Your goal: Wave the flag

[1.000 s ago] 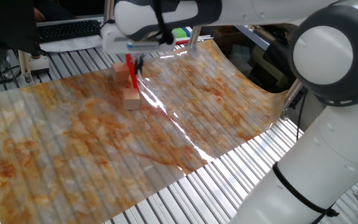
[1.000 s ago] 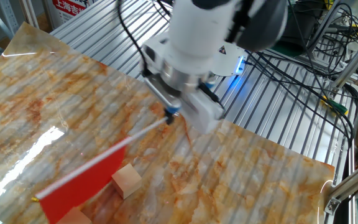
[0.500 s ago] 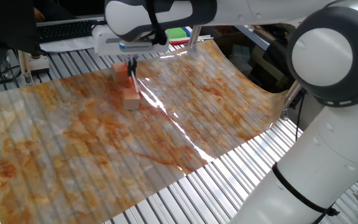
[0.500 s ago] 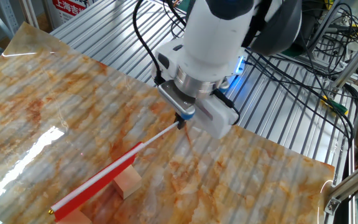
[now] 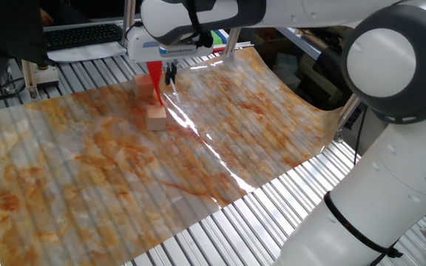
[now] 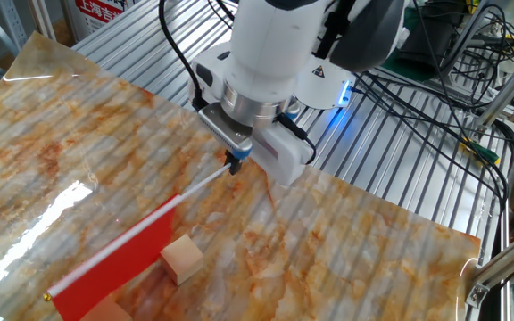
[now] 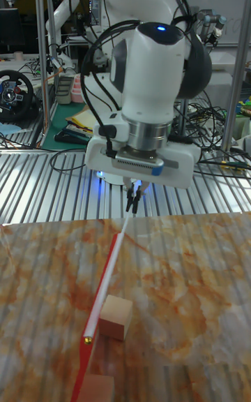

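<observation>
The flag is a red cloth on a thin white stick, held well above the marbled orange sheet. My gripper is shut on the stick's near end, and the stick points away from it. In the tall fixed view the flag shows edge-on below the gripper. From the first fixed view the gripper hangs at the far side of the sheet, with the red flag just left of it.
Two tan wooden blocks lie under the flag: one beside the cloth, another at the frame's bottom edge. The sheet covers a slatted metal table. Cables and a keyboard lie beyond the sheet.
The gripper swung a little one way and back above the sheet. The flag turned from broadside to edge-on half a second ago, and now shows its broad red face again.
</observation>
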Controlling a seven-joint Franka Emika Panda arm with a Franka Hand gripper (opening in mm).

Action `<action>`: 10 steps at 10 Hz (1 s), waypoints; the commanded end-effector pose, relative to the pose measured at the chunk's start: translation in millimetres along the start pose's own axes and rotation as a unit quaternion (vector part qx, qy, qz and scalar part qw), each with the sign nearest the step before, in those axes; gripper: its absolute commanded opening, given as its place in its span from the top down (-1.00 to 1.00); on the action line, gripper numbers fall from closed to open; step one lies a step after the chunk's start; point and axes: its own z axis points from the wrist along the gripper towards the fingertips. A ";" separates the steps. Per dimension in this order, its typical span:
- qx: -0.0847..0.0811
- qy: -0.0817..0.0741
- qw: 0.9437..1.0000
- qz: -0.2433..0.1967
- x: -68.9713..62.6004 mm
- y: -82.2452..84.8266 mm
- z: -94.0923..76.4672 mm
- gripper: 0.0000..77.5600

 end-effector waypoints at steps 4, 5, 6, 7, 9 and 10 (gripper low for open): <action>0.057 -0.157 0.986 -0.011 -58.5 -156.2 12.5 0.97; 0.065 -0.166 0.984 0.014 -57.1 -153.3 11.5 0.97; 0.116 -0.197 0.971 0.074 -50.3 -140.7 7.9 0.97; 0.119 -0.195 0.970 0.081 -47.9 -136.5 6.0 0.97; 0.176 -0.167 0.970 -0.029 -47.3 -137.8 4.4 0.97; 0.204 -0.152 0.965 -0.057 -47.0 -137.5 4.6 0.97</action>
